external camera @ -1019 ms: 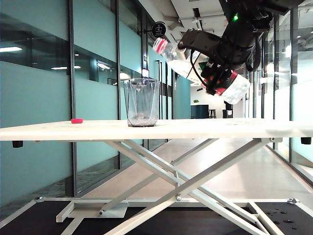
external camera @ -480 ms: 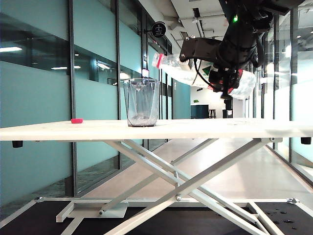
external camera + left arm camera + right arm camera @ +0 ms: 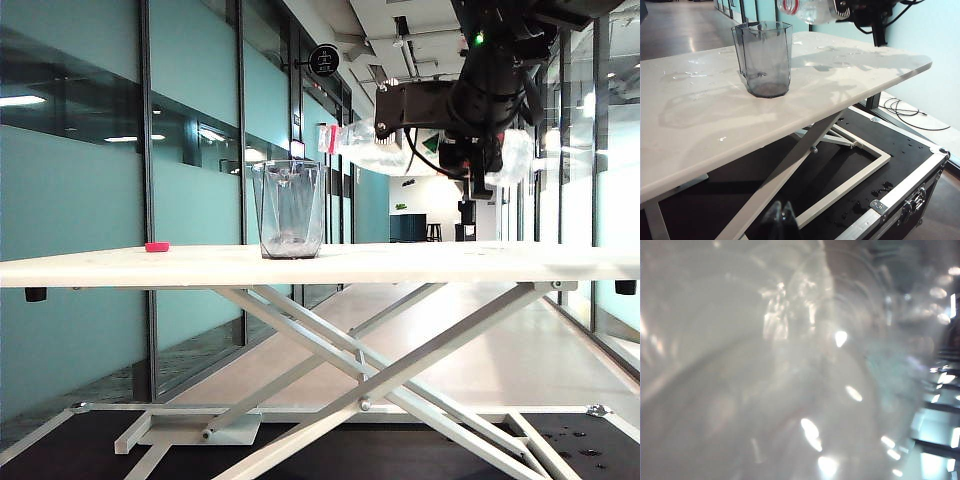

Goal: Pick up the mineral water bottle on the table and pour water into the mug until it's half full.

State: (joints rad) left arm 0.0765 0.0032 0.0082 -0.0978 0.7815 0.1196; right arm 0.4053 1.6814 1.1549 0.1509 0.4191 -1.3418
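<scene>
Exterior view: capless mineral water bottle (image 3: 380, 150) lies level.

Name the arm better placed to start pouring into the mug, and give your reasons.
Right. The right gripper holds the mineral water bottle about level above the table, neck toward the mug. The left gripper hangs shut above table height, holding nothing.

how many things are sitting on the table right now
2: the mug stands near the table's middle, and a small red cap lies toward its left end. The mineral water bottle is held above by the right gripper.
</scene>
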